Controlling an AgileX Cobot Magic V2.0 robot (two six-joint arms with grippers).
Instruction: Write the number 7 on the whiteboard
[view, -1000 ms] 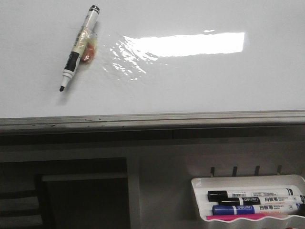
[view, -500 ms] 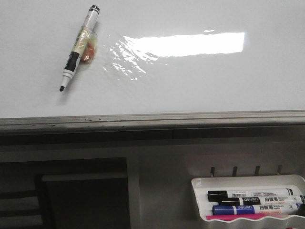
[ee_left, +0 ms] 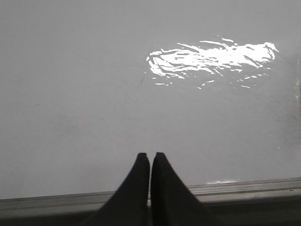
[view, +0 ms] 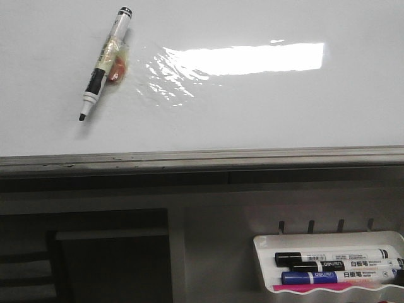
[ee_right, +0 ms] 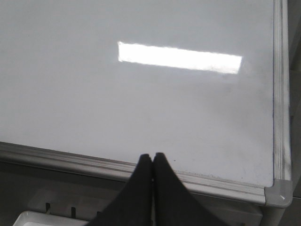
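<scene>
The whiteboard (view: 252,107) fills the upper part of the front view, glossy white with a grey metal strip along its near edge. No number 7 shows on it. An uncapped black marker (view: 105,62), wrapped in yellowish tape, lies flat on the board at the upper left, tip pointing toward the near edge. Neither gripper appears in the front view. In the left wrist view my left gripper (ee_left: 150,155) hangs shut and empty over the board's near edge (ee_left: 235,186). My right gripper (ee_right: 152,156) is shut and empty above the board's near right corner (ee_right: 278,194).
A small white marker tray (view: 328,240) with black and blue markers (view: 338,268) sits below the board at the lower right. A dark recess (view: 107,259) lies under the board at the lower left. Bright glare (view: 243,60) crosses the board's middle.
</scene>
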